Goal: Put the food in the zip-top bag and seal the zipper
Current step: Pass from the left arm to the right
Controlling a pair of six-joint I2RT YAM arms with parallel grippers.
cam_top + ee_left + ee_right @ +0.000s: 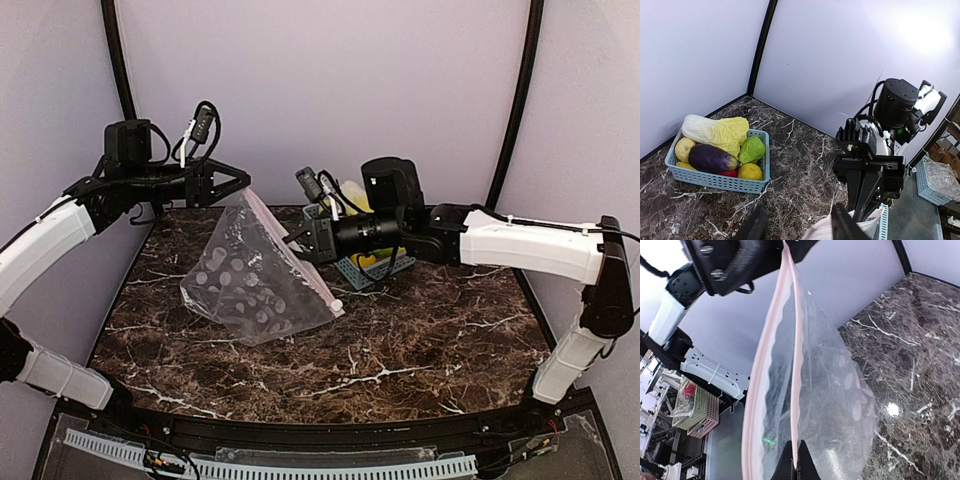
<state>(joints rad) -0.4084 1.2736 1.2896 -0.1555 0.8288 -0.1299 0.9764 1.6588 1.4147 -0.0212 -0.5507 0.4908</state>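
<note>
The zip-top bag is clear with white dots. It hangs tilted above the table with its top corner up at my left gripper. The pink zipper runs down its right edge. In the right wrist view the two zipper strips stand apart, and my right gripper is shut on the nearer one. My left gripper has its jaws apart, with the bag lying against one finger. The food sits in a basket: yellow cabbage, purple eggplant and a green fruit.
The light blue basket stands at the back of the table, behind my right arm. Black frame posts and pale walls close in the back and sides. The dark marble tabletop reaches to the near edge.
</note>
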